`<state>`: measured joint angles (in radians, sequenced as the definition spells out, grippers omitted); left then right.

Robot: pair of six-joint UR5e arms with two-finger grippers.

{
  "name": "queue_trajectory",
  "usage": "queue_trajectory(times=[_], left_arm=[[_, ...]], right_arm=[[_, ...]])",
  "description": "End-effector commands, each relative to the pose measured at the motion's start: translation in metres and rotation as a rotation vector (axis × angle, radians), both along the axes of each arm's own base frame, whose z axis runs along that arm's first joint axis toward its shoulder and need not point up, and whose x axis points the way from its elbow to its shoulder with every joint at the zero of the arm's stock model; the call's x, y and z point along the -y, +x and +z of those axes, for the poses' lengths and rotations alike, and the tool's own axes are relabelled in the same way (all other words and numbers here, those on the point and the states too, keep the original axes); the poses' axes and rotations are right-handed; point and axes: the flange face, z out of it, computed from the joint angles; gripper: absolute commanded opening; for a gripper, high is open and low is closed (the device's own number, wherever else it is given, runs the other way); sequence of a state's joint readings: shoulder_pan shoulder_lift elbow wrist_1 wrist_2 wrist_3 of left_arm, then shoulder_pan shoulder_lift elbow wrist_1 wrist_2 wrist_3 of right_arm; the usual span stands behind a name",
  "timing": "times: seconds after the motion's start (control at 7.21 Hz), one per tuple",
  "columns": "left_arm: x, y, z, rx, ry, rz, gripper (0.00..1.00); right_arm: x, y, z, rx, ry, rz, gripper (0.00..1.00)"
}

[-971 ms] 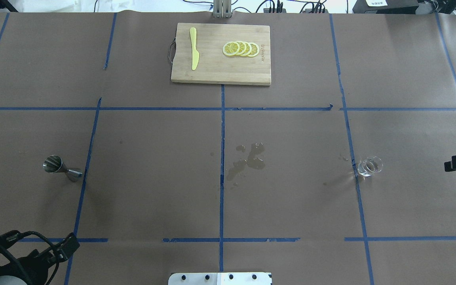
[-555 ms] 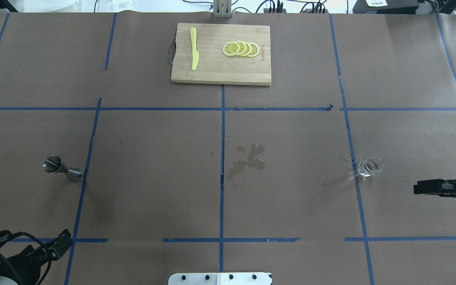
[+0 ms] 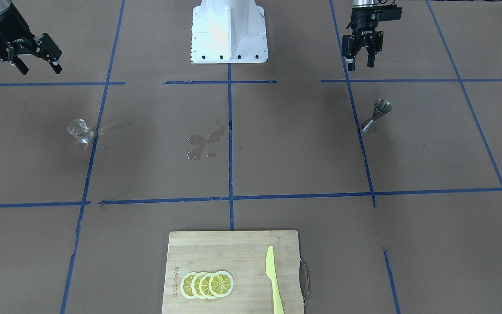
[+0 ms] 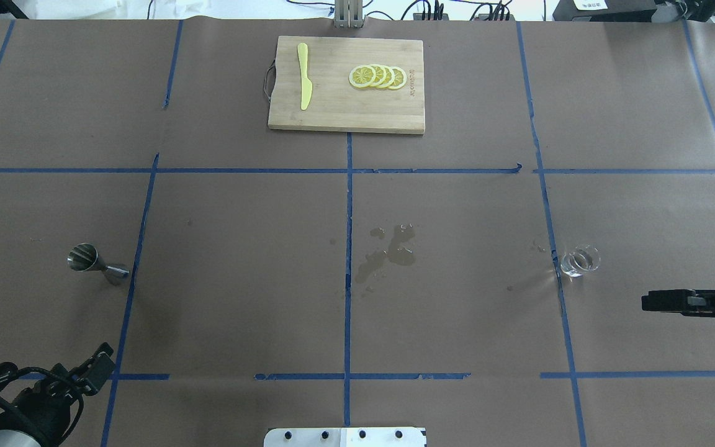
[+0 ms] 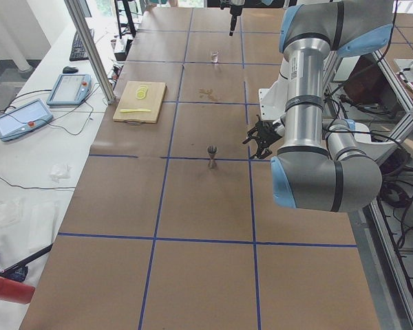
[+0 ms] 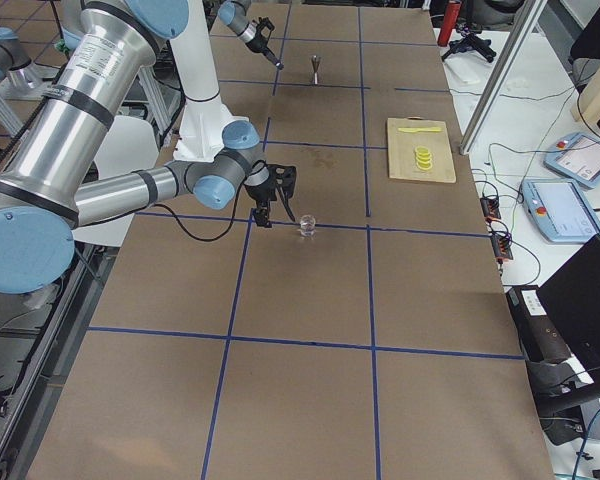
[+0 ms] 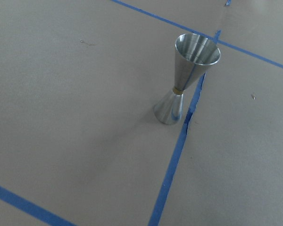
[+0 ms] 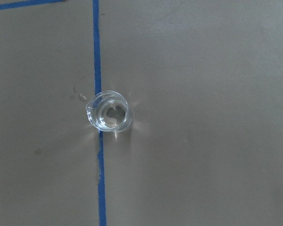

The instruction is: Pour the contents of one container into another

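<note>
Brown-papered table [image 3: 277, 174], spill [image 3: 203, 141] in the middle: glass cup [image 3: 80, 131] upright off to its right, my side; jigger [image 3: 376, 115] upright to its left. My right gripper [image 3: 42, 71] and left gripper [image 3: 361, 66] hang spread, empty.

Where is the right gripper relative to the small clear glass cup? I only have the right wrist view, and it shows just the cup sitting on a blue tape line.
Observer: The right gripper is open and empty. It is apart from the small clear glass cup, on the robot's side of it.
Operator: Where is the shiny steel hourglass-shaped jigger?
Observer: It stands upright at the far end of the table from the cup, in front of the left gripper.
Operator: Is that gripper holding it?
Observer: No, the left gripper is open and clear of the jigger.
</note>
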<state>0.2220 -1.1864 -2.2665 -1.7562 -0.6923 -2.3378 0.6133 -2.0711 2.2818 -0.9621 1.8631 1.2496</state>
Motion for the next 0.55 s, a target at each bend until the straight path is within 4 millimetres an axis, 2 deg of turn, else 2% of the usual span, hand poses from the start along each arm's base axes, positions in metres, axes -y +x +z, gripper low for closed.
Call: queue_trajectory(times=[0.0,0.14,0.42], left_arm=[[0.028,-0.009,-0.003,-0.006,0.037,-0.086,1.0],[0.03,-0.006,-0.008,-0.015,0.04,-0.09,1.0],[0.04,-0.011,-0.003,0.113,0.119,-0.04,1.0]], right_arm=[[0.0,-0.003,-0.002,0.007,-0.009,0.006,1.0],[0.0,-0.004,-0.002,0.009,-0.012,0.008,1.0],[0.002,-0.006,-0.003,0.012,-0.007,0.01,1.0]])
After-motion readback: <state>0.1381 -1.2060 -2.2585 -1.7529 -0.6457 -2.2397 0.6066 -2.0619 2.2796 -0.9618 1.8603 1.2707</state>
